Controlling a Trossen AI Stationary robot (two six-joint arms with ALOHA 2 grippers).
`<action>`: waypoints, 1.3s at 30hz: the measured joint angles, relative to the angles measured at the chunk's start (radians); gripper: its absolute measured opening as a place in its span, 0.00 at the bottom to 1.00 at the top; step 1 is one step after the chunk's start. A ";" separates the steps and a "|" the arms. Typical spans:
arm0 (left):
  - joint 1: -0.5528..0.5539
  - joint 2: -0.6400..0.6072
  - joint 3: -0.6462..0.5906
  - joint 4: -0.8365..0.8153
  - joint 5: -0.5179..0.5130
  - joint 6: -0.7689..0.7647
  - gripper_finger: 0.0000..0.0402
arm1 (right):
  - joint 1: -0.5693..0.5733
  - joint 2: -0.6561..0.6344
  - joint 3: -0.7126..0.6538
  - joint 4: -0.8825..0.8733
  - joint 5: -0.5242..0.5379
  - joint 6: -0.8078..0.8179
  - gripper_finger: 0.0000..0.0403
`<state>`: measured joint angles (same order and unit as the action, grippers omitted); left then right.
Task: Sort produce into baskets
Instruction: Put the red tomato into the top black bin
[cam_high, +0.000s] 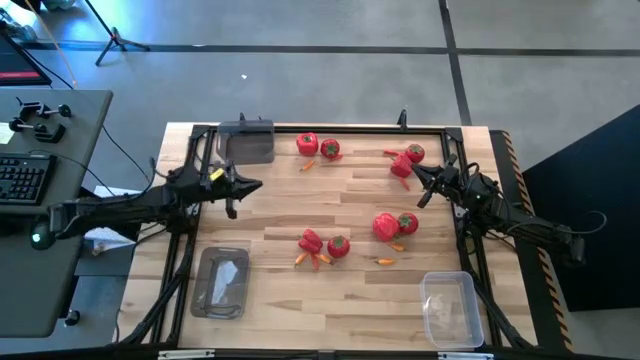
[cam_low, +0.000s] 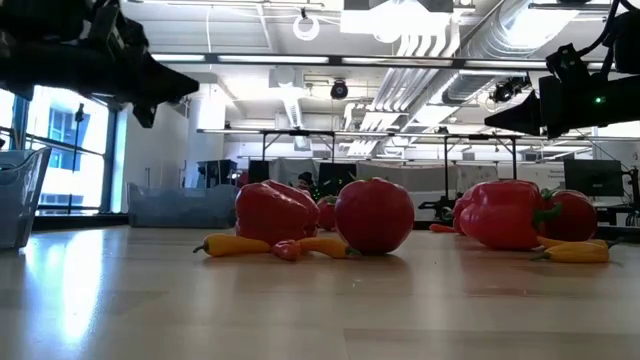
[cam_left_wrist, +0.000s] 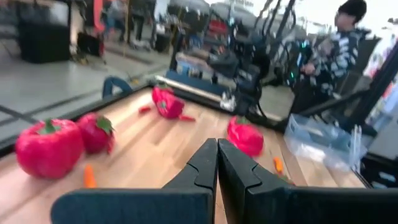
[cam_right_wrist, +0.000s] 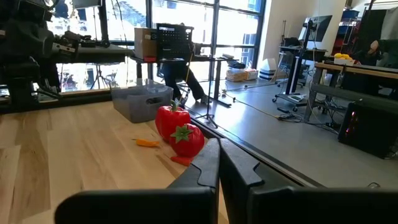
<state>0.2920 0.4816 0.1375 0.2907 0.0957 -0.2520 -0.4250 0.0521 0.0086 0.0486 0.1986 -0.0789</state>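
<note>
The left hand (cam_high: 243, 187) hangs over the desk (cam_high: 350, 215) with its fingers together and empty, and the right hand (cam_high: 428, 184) hangs opposite, fingers together too, just beside a pepper (cam_high: 401, 166) and small fruit (cam_high: 415, 153). Nearest the front, a tub (cam_high: 221, 282) sits at one corner and another (cam_high: 450, 308) at the other, with peppers and fruits clustered mid-desk (cam_high: 311, 241) and right of it (cam_high: 386, 226). Farthest back, a third tub (cam_high: 245, 141) stands beside another pepper (cam_high: 307, 144).

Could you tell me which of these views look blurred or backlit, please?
Left wrist view: motion-smeared, the bell pepper and the person behind soft. Low view: window glare at left, the tomato sharp. Right wrist view: bright windows behind the tub. High view: evenly lit.
</note>
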 joint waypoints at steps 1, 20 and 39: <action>-0.008 0.030 0.011 0.000 0.005 0.001 0.00 | 0.000 0.000 0.000 0.000 0.000 0.000 0.00; -0.180 0.661 0.221 -0.007 0.077 0.076 0.15 | 0.000 0.000 0.000 0.000 0.000 0.000 0.00; -0.309 1.032 0.384 -0.007 -0.020 0.265 0.28 | 0.000 0.000 0.000 0.000 0.000 0.000 0.00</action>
<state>-0.0166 1.5134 0.5211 0.2832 0.0760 0.0135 -0.4251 0.0521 0.0086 0.0486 0.1986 -0.0788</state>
